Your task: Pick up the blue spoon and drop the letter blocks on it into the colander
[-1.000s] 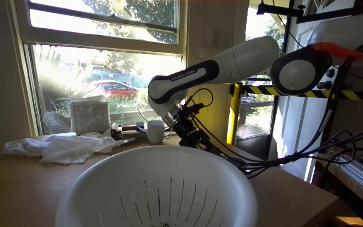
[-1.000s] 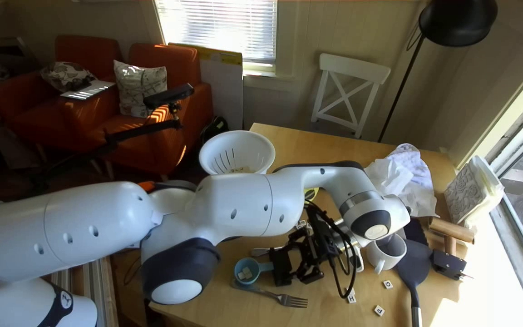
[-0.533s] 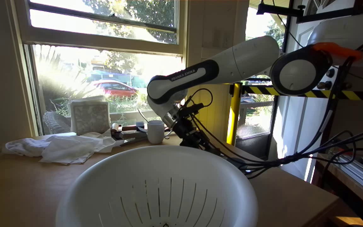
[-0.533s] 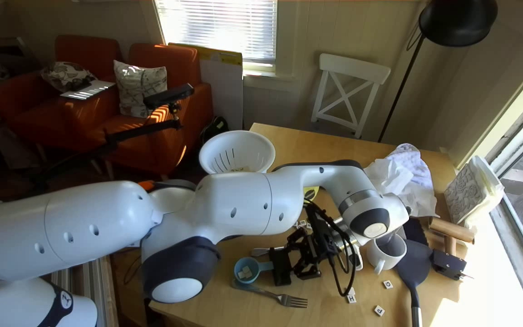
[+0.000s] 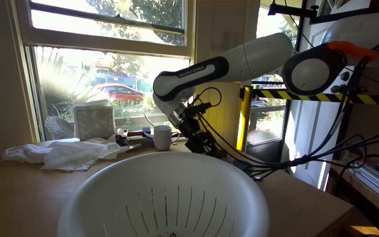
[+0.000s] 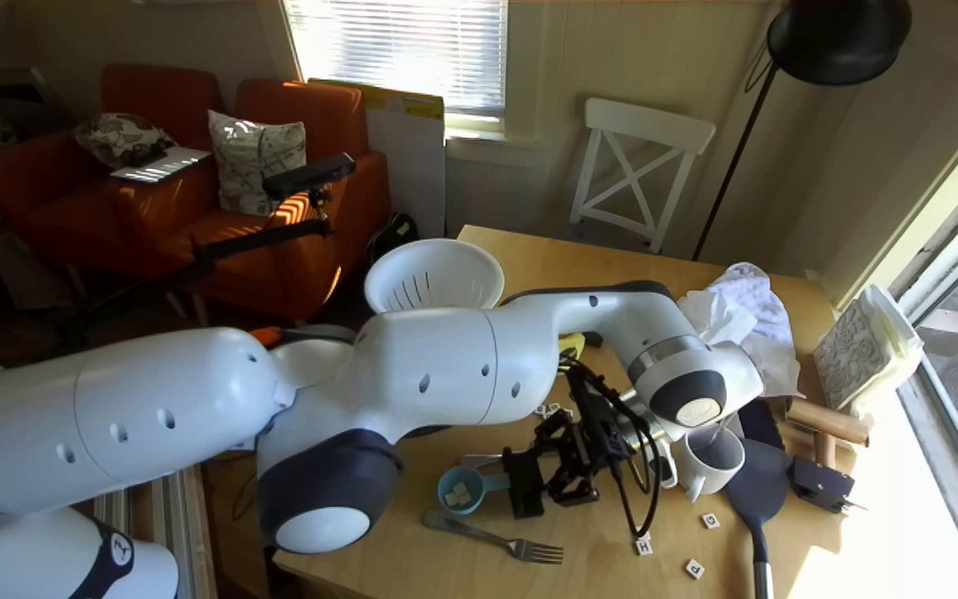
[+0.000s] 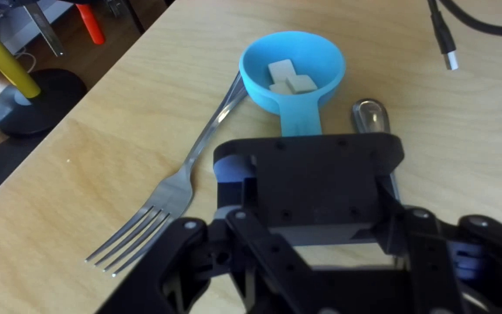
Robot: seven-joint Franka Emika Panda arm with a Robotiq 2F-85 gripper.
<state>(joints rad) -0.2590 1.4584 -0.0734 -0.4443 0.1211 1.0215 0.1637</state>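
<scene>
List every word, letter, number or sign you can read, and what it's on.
"FRANKA EMIKA": the arm.
"G", probably: upper tile.
"H": middle tile.
"P": lower tile.
Too small to read: the round logo on the arm, and the far tiles.
The blocks in the spoon show no letters.
I can read no numbers.

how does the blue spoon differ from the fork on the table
The blue spoon is dull and plastic-looking; the fork is shiny silver metal.
The blue spoon has a round bowl with pale blocks in it; the fork has four tines.
The gripper holds the blue spoon by its handle, while the fork lies loose on the table.
Both are utensils with a handle.
</scene>
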